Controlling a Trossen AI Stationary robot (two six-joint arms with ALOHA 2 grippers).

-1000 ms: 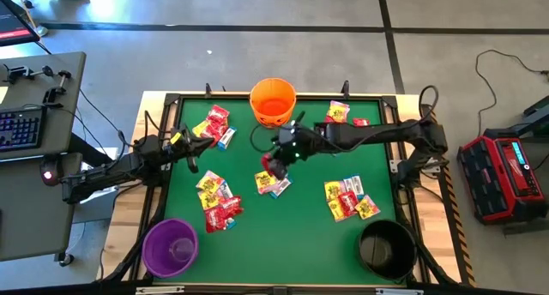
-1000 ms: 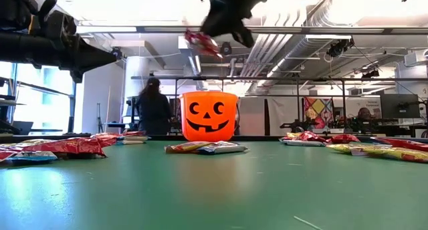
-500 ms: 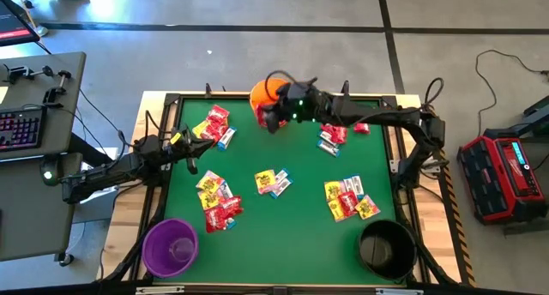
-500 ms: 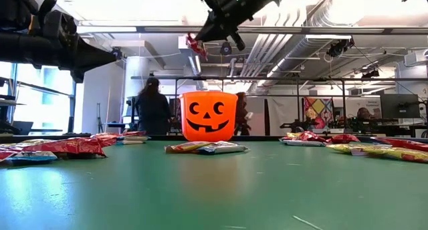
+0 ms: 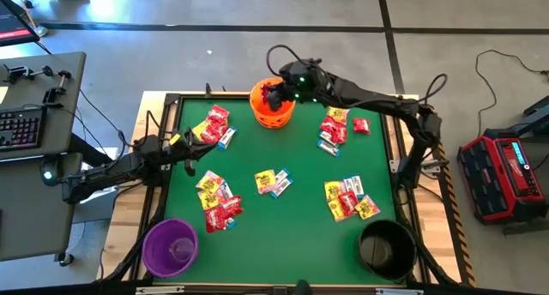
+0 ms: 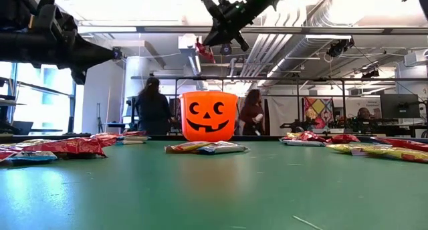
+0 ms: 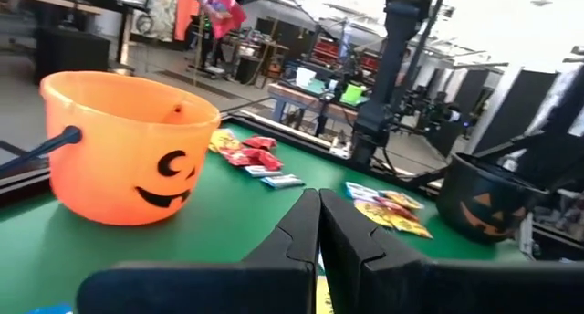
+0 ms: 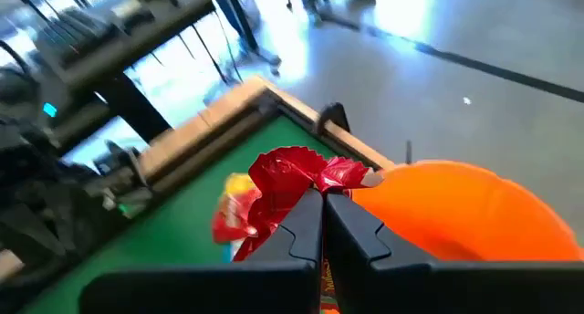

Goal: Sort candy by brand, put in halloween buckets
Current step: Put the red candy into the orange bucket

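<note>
My right gripper (image 5: 273, 96) is shut on a red candy packet (image 8: 292, 182), high over the near-left part of the orange pumpkin-face bucket (image 5: 274, 109) at the table's far edge. The packet also shows in the low view (image 6: 204, 51) and in the left wrist view (image 7: 214, 2). My left gripper (image 5: 190, 156) is shut and empty, held above the table's left side near a candy pile (image 5: 214, 123). The purple bucket (image 5: 170, 248) stands at the near left corner, the black bucket (image 5: 386, 248) at the near right. My right gripper pinches the crumpled red packet by one edge (image 8: 308, 188) between its two fingertips. The fingers slant down from the table's right. The packet hangs below the fingertips (image 6: 212, 37), lifted clear, well above the orange bucket's rim (image 6: 209, 94).
Loose candy lies in piles on the green mat: at the left (image 5: 216, 201), in the middle (image 5: 273, 182), at the right (image 5: 350, 199) and far right (image 5: 336, 128). People stand in the room behind the table (image 6: 152, 106).
My right gripper, still shut on the red packet, has gone from over the table's middle toward the far edge and now hangs over the orange bucket. The packet stays lifted clear.
</note>
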